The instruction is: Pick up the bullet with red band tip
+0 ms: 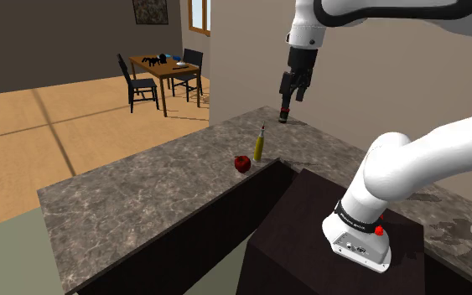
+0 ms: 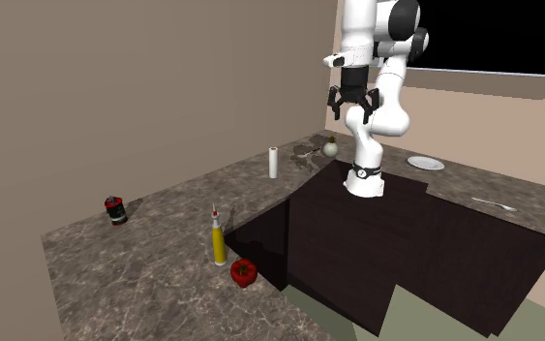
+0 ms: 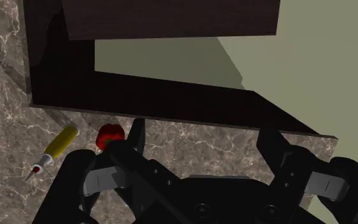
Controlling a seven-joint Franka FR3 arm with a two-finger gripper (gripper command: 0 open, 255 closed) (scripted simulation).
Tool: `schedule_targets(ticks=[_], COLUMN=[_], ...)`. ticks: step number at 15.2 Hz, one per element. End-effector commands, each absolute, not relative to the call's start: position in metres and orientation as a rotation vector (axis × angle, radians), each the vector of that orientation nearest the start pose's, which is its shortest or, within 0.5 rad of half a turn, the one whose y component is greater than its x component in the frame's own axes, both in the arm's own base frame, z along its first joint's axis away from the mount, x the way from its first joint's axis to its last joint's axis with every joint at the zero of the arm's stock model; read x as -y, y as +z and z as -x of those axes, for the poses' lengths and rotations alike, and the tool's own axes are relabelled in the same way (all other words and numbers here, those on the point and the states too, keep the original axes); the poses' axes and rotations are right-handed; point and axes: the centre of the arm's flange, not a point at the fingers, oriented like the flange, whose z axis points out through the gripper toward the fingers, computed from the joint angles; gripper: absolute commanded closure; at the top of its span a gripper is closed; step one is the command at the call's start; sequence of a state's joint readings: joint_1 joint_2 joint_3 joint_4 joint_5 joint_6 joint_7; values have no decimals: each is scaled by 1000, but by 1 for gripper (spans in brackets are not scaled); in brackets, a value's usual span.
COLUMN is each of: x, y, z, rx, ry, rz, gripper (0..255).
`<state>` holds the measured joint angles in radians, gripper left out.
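Note:
The bullet [image 1: 259, 144] is a slim yellow body with a thin pointed tip, standing upright on the brown marble counter [image 1: 142, 201] near its inner edge. In the second exterior view the bullet [image 2: 219, 239] stands beside a red fruit. The wrist view shows the bullet [image 3: 53, 151] with a red band just behind its pale tip. My black gripper [image 1: 291, 92] hangs high above the counter, well away from the bullet. Seen from the second exterior view, the gripper [image 2: 353, 108] is up by the arm's base. Its fingers [image 3: 136, 137] stand wide apart and open around nothing.
A red fruit [image 1: 241, 163] lies right next to the bullet. A dark can with a red band [image 2: 115, 209] stands near the wall. A white cylinder [image 2: 273, 162], a round bottle [image 2: 330, 147] and a plate [image 2: 425, 163] sit farther along. The dark stand [image 1: 334, 243] only partly fills the counter's notch.

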<state>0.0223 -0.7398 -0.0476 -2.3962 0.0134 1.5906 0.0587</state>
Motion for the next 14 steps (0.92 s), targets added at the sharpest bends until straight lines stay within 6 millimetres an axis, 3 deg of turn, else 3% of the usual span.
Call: schedule_targets(ticks=[1,14], x=[10,132], y=[559,464], z=[-318,-406], rx=[-110,69], ry=[104,237], rz=[3094,3093], gripper=[0,0])
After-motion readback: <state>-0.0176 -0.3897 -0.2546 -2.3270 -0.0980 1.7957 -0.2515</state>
